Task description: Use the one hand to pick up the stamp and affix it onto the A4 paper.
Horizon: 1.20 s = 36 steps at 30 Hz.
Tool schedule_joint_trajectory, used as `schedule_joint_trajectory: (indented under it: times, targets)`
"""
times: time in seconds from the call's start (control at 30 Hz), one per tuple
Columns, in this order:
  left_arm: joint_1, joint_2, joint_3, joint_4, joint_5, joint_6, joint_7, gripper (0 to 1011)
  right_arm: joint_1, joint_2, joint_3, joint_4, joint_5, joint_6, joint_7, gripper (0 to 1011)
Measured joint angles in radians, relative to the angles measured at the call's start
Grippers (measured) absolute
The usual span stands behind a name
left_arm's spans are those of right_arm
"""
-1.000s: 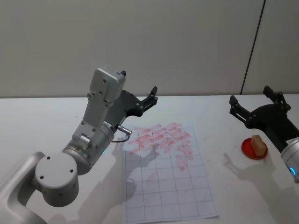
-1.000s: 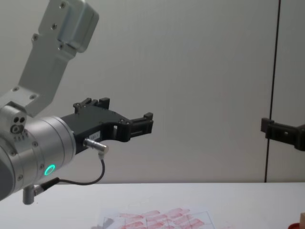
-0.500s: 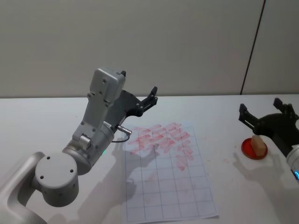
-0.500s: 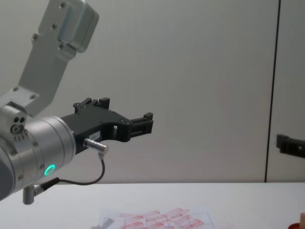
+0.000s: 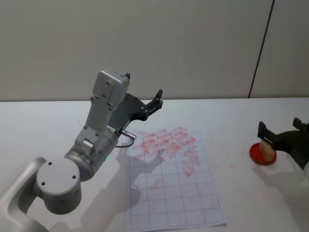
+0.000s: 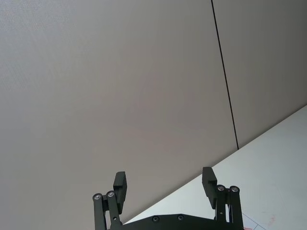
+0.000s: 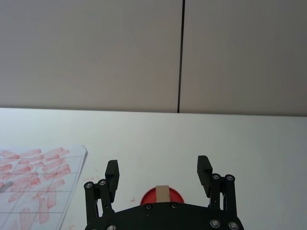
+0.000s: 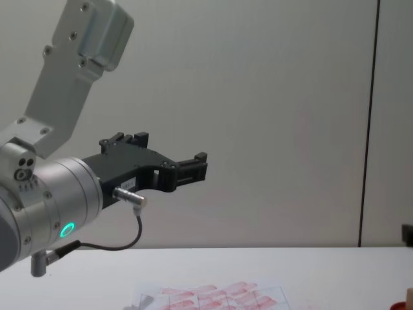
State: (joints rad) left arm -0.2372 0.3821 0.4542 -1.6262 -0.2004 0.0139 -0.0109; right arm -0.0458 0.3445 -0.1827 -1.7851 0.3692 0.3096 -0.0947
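White table (image 5: pixel 38 125), grey wall behind.
- Step: reach for stamp (image 5: pixel 265 150). It stands upright on red pad (image 5: pixel 255 156), well right of paper (image 5: pixel 171 193).
- Right claw (image 5: pixel 279 126) spread wide, empty, hovering at stamp.
- Left claw (image 6: pixel 163 178) released, parked raised left of paper.
- Next, likely: lower, clench on wooden top.
- Right wrist view shows stamp centred in claw gap. Head view shows paper's blank lower squares.

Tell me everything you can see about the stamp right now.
The stamp is a small block with a light tan, wood-like top, standing upright on a round red dish on the white table, right of the A4 paper. The open right gripper hangs just over it, a jaw to each side, not visibly touching.
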Motion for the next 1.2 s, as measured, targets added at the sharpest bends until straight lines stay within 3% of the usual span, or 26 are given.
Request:
schedule_joint_trajectory:
  times: [0.47, 0.93, 1.2]
  targets:
    - [0.0, 0.0, 0.0, 0.0, 0.0, 0.0, 0.0, 1001, 0.032, -0.019, -0.002, 0.09, -0.015, 0.054, 0.015, 1001]
    - [0.0, 0.0, 0.0, 0.0, 0.0, 0.0, 0.0, 1001, 0.043, -0.037, -0.012, 0.138, -0.043, 0.085, 0.013, 999]
    - [0.0, 0.0, 0.0, 0.0, 0.0, 0.0, 0.0, 1001, 0.05, -0.049, -0.018, 0.161, -0.065, 0.092, 0.013, 794]
